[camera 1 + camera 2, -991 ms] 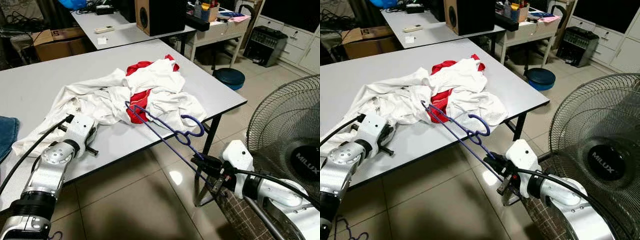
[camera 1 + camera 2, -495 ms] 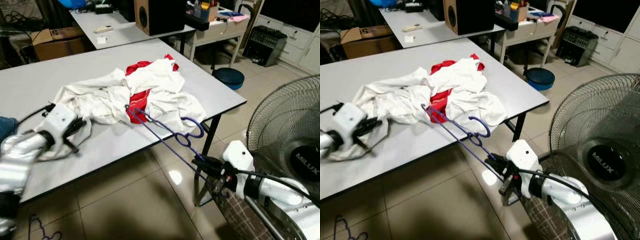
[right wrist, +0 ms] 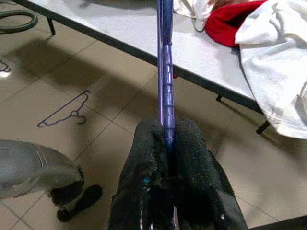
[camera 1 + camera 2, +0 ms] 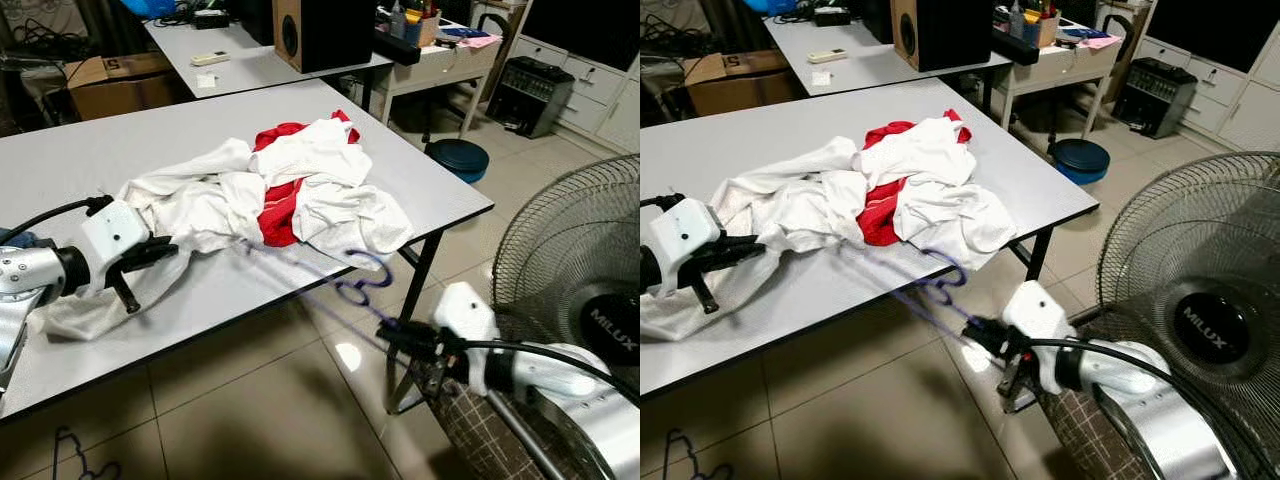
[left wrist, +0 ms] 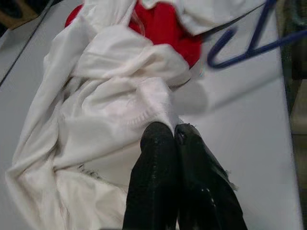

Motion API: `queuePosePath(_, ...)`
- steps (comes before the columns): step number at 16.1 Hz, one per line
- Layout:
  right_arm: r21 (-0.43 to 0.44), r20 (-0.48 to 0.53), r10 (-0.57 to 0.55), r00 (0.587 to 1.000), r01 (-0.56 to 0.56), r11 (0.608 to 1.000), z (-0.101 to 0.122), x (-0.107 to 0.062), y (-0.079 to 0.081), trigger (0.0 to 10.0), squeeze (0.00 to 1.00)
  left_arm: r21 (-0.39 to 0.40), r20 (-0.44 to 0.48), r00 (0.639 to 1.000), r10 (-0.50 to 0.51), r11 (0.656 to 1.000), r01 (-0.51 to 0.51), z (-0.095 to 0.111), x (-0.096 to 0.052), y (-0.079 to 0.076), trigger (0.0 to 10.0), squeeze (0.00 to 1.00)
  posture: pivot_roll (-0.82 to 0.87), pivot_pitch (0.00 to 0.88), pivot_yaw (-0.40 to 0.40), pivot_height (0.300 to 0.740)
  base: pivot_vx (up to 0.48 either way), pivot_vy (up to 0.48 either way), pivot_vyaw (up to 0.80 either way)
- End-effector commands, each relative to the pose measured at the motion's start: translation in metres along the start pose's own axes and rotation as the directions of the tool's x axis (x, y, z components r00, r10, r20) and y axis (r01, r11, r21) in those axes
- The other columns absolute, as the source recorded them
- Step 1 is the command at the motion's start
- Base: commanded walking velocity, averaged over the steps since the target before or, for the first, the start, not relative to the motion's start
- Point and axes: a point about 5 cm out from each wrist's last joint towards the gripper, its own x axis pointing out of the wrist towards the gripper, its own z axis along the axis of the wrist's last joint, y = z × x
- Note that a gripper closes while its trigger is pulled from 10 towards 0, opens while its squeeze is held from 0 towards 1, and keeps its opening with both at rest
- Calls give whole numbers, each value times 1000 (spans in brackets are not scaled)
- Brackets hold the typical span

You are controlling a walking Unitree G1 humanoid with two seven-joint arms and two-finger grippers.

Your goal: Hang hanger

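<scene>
Hanger [image 3: 166, 81], blue and thin, sits pinched between the 2 black fingers of the right gripper [image 3: 165, 143], which clamps one end of a ribbed bar so the rest reaches forward over the table [image 4: 60, 170] edge toward the clothes. In the head views it is smeared by motion, a faint blue streak with its hook [image 4: 365, 272] just off the table's near edge, so it looks to be mid-swing rather than resting. Holding it by the far end of the bar keeps the hook and shoulders free, which suits threading it into a garment.

The left gripper [image 5: 173, 132] is raised above the table at the near left, its 2 fingers pressed together on a fold of the white garment [image 4: 215, 205]. That grip appears meant to pin or tension the cloth so the hanger can enter it instead of pushing the whole heap along. The white garment is bunched with a red garment [image 4: 280, 195] in one crumpled pile at the table's middle; no neck opening can be made out.

A 2nd hanger [image 3: 64, 111] lies on the tiled floor [image 4: 250, 400] below the table. A standing fan [image 4: 580, 270] is close by the right arm, so a wide swing could catch its grille.

Judged from this, the clothing is not yet on the hanger.
</scene>
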Motion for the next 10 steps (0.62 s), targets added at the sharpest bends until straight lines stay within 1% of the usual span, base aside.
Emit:
queuePosePath(1,-24,4,0,1000,1,1000,2,0,-3,10000,0,9,19,999,-33,999,33,6,1,-3,0,0,-39,0,-13,740,0,0,0)
queuePosePath(3,-23,-16,-3,1000,3,1000,1,9,-13,10000,0,-4,49,995,-86,996,86,14,-1,-13,0,0,-33,0,-22,740,0,0,0)
queuePosePath(4,-20,-17,-2,1000,2,1000,1,9,-14,10000,0,-4,50,995,-89,996,89,15,-1,-13,0,0,-32,0,-23,740,0,0,0)
queuePosePath(5,-32,-23,14,1000,-15,999,1,14,-17,10000,0,-2,54,992,-110,994,111,17,-3,-16,0,0,-27,0,-29,740,0,0,0)
queuePosePath(10,-66,-38,79,996,-81,994,2,27,-21,10000,0,-1,67,992,-107,994,108,24,-2,-18,0,0,-24,0,-30,740,0,0,0)
